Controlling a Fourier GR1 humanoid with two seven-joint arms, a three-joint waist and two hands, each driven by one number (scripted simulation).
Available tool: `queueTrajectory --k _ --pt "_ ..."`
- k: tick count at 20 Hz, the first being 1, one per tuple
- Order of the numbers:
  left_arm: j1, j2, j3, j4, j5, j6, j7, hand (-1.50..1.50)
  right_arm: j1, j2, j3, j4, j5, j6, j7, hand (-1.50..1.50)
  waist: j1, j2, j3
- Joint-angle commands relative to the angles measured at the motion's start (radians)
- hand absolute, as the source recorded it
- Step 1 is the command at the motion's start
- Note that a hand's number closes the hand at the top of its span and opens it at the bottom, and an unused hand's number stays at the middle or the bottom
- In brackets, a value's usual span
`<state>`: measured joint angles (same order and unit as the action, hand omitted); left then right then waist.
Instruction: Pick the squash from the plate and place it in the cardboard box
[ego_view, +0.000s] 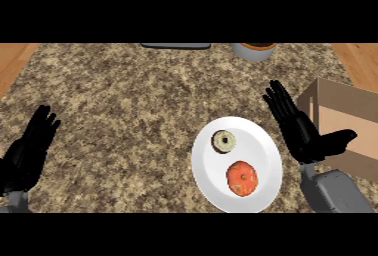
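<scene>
An orange squash (241, 178) lies on the near half of a white plate (263, 147) on the granite counter. A small round ring-shaped item (224, 141) with a dark centre sits on the plate's far half. The cardboard box (347, 125) stands at the right edge, open side up. My right hand (299, 127) hovers open between the plate and the box, fingers straight and pointing away, thumb out toward the box. It touches neither. At the left edge my left hand (29, 145) rests open, fingers up.
A grey cup-like container (253, 50) with an orange rim stands at the counter's far edge. A dark flat object (176, 45) lies at the far edge, left of it. Wooden flooring shows past both side edges of the counter.
</scene>
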<state>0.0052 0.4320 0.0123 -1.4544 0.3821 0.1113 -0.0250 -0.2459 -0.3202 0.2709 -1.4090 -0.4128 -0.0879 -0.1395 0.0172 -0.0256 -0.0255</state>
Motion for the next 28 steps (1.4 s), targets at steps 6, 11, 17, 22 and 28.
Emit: queueTrajectory --k 6,11,17,22,28 --pt "-0.089 0.159 -0.070 -0.114 -0.195 -0.061 -0.089 0.00 -0.015 -0.240 -0.190 -0.277 0.188 -0.247 0.035 -1.50 -0.162 -0.027 0.021" --pt "-0.117 0.117 -0.154 -0.111 -0.233 -0.089 -0.090 0.00 0.254 -0.393 -0.116 -0.428 0.410 -0.331 0.139 -1.50 -0.127 0.006 0.022" --pt "-0.194 0.075 -0.189 -0.107 -0.250 -0.093 -0.044 0.00 0.450 -0.508 -0.045 -0.644 0.657 -0.349 0.146 -1.50 -0.080 0.017 0.023" --pt "-0.209 0.032 -0.235 -0.111 -0.303 -0.072 -0.042 0.00 0.504 -0.603 0.036 -0.775 0.839 -0.260 0.407 -1.50 -0.052 0.021 0.021" --pt "-0.212 0.022 -0.241 -0.087 -0.315 -0.091 -0.076 0.00 0.413 -0.676 0.178 -0.915 0.940 -0.005 0.752 -1.50 -0.007 0.028 0.019"
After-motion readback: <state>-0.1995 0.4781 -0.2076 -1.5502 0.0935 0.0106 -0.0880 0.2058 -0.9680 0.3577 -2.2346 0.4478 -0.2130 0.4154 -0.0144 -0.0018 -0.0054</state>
